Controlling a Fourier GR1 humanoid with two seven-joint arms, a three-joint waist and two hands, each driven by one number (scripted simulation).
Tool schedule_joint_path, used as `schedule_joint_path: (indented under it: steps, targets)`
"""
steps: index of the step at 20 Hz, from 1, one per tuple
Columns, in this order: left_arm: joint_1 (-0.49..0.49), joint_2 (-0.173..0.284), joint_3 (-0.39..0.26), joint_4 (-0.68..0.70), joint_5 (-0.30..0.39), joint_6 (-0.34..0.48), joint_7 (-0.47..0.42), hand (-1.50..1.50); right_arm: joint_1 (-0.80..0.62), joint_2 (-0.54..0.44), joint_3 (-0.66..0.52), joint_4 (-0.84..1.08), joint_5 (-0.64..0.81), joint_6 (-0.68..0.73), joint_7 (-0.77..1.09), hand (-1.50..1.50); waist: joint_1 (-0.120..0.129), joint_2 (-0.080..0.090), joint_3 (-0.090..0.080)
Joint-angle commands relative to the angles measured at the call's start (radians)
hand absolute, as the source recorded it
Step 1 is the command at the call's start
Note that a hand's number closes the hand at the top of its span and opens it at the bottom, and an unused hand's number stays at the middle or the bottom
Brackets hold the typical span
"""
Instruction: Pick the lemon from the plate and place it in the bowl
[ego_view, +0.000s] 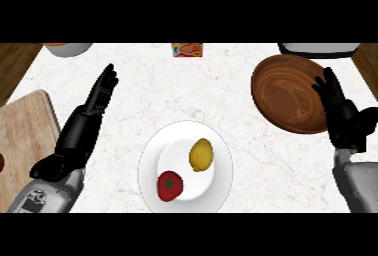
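Head view shows you the lemon (201, 154) lying on the white plate (151, 170) near the middle of the desk (221, 85), just beside a tomato (170, 185) that sits nearer the lower edge. The wooden bowl (284, 92) waits well apart, up and to the right, and it holds nothing that you can see. Your right robot hand (341, 112) is released, fingers straight, overlapping the bowl's right rim; whether it touches the rim is hard to tell from this angle. Your left robot hand (94, 102) is likewise released, stretched flat over the desk left of the plate, beside a cutting board (26, 135). Nothing is grasped yet. Bring the right hand down over the lemon from the bowl's side, and curl around it without nudging the tomato.
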Motion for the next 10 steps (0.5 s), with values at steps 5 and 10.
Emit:
schedule_joint_path:
  steps: [5,10]
  targets:
    - [0.034,0.057,0.113,0.08,-0.051,0.084,0.093,0.0,0.032,0.169,0.052,-0.041,-0.227,0.288,-0.234,1.5,0.012,0.021,-0.003]
    - [0.059,0.054,0.14,0.142,-0.033,0.085,0.137,0.0,0.216,0.248,-0.028,0.031,-0.087,0.019,-0.469,-1.5,-0.016,0.021,-0.007]
